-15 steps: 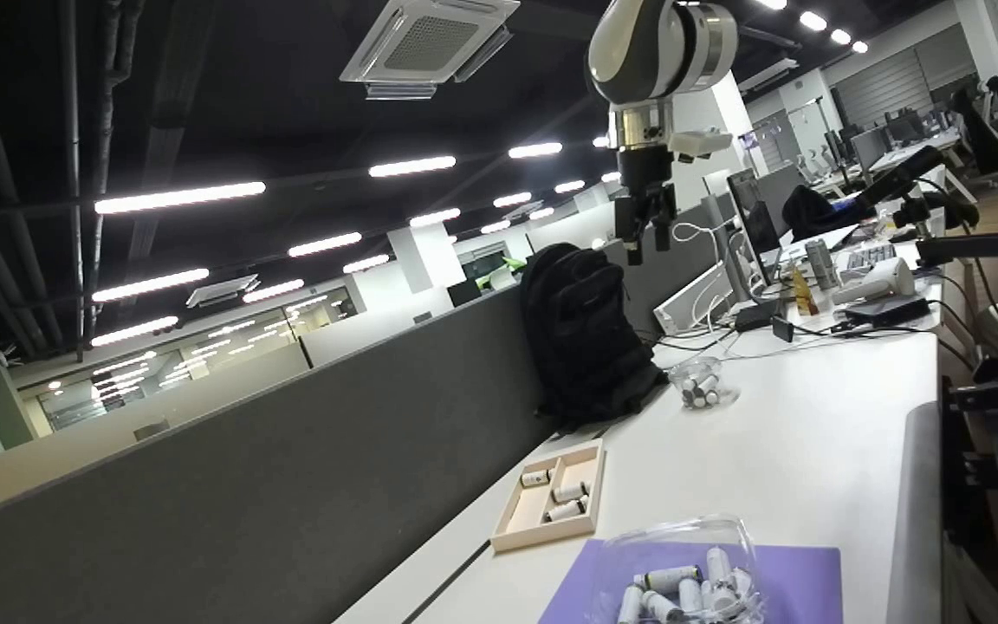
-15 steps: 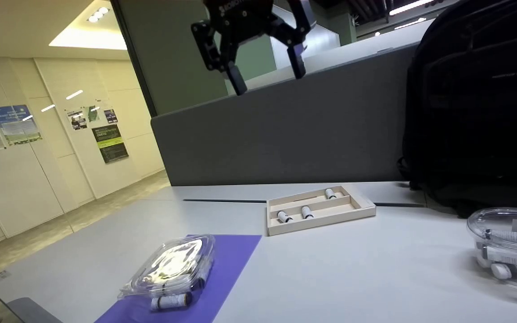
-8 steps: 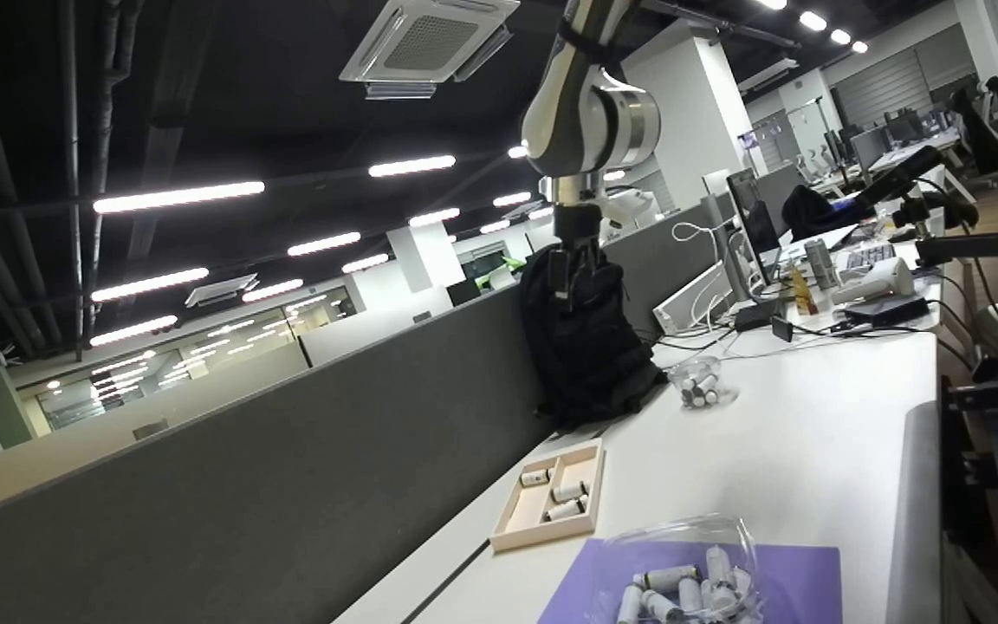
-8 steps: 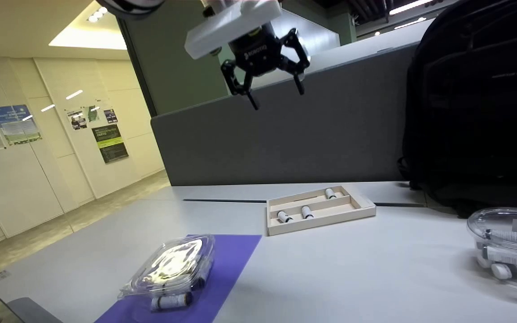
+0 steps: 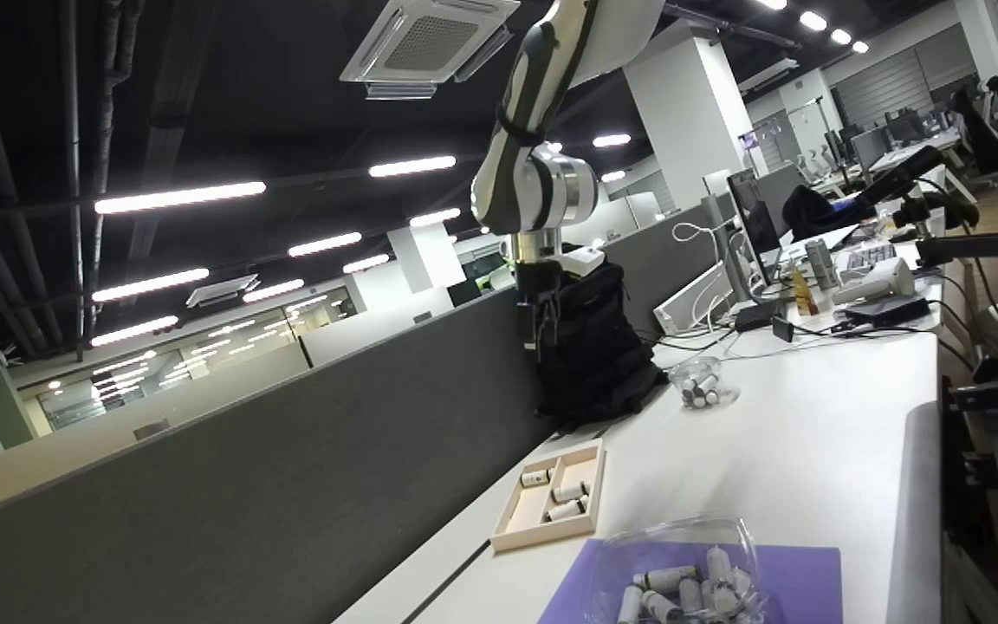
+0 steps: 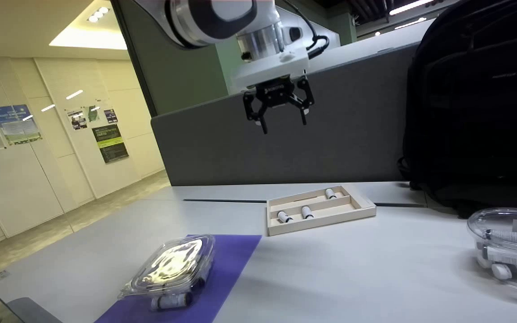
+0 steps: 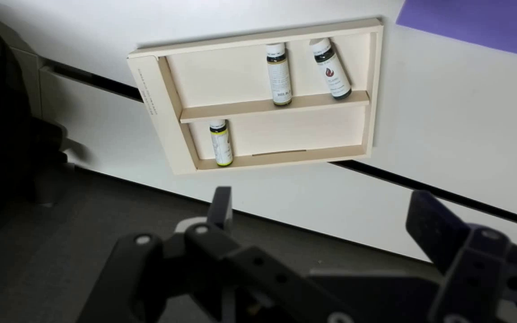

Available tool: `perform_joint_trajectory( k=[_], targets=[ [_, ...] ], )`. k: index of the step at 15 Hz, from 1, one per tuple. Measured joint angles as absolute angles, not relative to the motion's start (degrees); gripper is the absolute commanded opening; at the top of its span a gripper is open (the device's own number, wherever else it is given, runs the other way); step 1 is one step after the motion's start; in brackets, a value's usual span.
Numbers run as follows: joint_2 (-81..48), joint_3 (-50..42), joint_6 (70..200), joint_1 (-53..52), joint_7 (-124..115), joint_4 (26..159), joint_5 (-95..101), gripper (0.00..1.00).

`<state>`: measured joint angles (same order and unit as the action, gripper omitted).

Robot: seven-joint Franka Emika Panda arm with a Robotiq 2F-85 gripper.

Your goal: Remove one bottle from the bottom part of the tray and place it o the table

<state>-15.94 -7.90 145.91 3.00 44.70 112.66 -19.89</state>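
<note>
The tan wooden tray [image 7: 159,112] lies flat on the white table [image 7: 460,112]. It shows in both exterior views [image 5: 542,542] [image 6: 322,220]. A divider splits it into two long compartments. In the wrist view the lower compartment holds one white-labelled bottle [image 7: 221,143] at its left end. The upper one holds two bottles [image 7: 279,76] [image 7: 331,72], lying side by side and apart. My gripper [image 7: 321,197] is open, with nothing between its fingers. In an exterior view the gripper [image 6: 284,128] hangs well above the tray, in front of the partition.
A dark grey partition [image 6: 285,157] stands behind the tray. A black backpack [image 6: 474,112] leans there. A round clear tub of bottles [image 6: 510,255] stands on the table. A clear container of bottles [image 6: 173,269] lies on a purple sheet [image 6: 236,260].
My gripper has come down and moved closer to the partition, above the tray, and its tilt has levelled. The fingers stay open. The tray and its bottles have not moved.
</note>
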Motion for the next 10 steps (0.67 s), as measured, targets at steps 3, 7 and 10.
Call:
perform_joint_trajectory(
  k=[3, 7, 10],
  targets=[
    [-20.7, -5.7, 145.4, 6.2, 44.7, 107.9, -19.2, 1.0],
    [-21.6, -5.2, 145.4, 6.6, 44.1, 106.9, -18.1, 1.0],
    [-22.1, -4.3, 145.4, 7.3, 41.9, 107.2, -14.0, 1.0]
  ],
)
